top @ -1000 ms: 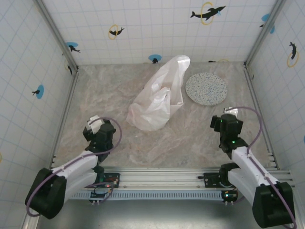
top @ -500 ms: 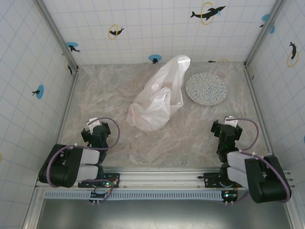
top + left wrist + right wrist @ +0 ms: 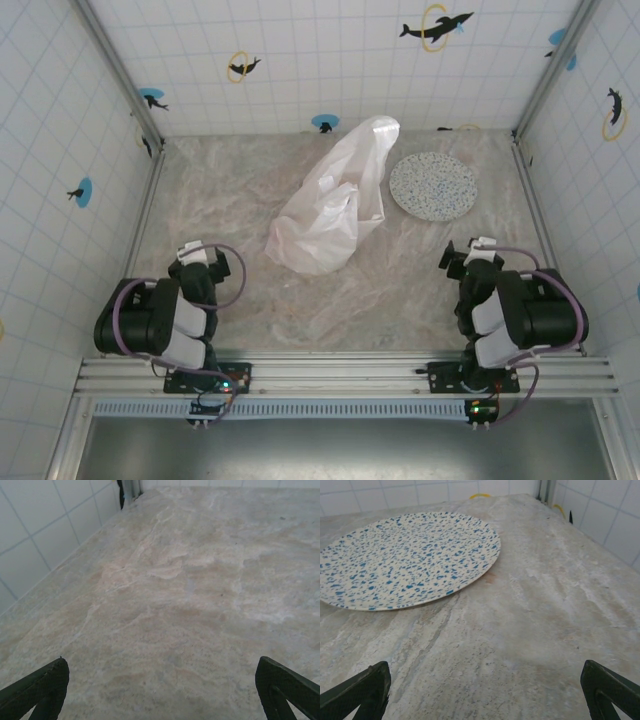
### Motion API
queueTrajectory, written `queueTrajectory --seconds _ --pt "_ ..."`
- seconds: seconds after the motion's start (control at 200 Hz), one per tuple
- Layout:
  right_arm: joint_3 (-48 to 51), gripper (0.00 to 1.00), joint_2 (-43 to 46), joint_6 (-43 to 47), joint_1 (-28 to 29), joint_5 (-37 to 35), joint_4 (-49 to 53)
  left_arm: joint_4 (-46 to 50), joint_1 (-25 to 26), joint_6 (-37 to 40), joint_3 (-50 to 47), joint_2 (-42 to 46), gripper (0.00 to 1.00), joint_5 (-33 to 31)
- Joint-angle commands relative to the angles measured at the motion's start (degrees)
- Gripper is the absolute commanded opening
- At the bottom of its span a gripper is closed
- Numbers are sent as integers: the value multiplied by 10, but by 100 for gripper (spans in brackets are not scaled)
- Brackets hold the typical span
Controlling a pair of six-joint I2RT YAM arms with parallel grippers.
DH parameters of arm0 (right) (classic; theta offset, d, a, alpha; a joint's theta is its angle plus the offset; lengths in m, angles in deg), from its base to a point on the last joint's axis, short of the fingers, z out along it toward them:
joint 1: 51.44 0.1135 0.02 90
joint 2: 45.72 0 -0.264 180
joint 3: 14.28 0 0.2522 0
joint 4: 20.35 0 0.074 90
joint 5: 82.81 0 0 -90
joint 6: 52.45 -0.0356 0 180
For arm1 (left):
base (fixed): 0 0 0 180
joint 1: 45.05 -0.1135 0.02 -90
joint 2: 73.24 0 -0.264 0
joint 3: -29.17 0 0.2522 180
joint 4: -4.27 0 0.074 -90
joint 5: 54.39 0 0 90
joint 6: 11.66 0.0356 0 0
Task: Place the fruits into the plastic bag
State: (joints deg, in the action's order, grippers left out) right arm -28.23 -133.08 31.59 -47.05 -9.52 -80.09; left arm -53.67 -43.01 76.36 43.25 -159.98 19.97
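Observation:
The plastic bag [image 3: 330,205], white and wrinkled, lies crumpled in the middle of the table, running from the back wall toward the front. The fruits are out of view. My left gripper [image 3: 200,262] rests low at the near left, open, over bare marble in the left wrist view [image 3: 161,666]. At the near right, my right gripper [image 3: 473,255] is open too, with nothing between its fingers [image 3: 485,669]. Both grippers sit well apart from the bag.
A round speckled plate [image 3: 433,185] lies at the back right beside the bag, with nothing on it; in the right wrist view the plate [image 3: 405,557] is just ahead of the fingers. Tiled walls enclose the table on three sides.
Both arms have folded back over their bases at the near edge. The grippers stayed open, and the bag and plate have not moved.

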Motion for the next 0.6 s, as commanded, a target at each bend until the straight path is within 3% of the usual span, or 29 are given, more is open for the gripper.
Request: queueTrajectory --seconds 0.0,0.105,0.596 --pt "17 100 -2 5 -6 7 -24 -30 -16 -18 -7 -2 98 70" --pt "9 100 9 2 -8 12 12 -22 -20 -22 -5 -1 98 76" --pt "12 100 5 6 -3 6 0 -26 -20 -21 -7 0 98 74"
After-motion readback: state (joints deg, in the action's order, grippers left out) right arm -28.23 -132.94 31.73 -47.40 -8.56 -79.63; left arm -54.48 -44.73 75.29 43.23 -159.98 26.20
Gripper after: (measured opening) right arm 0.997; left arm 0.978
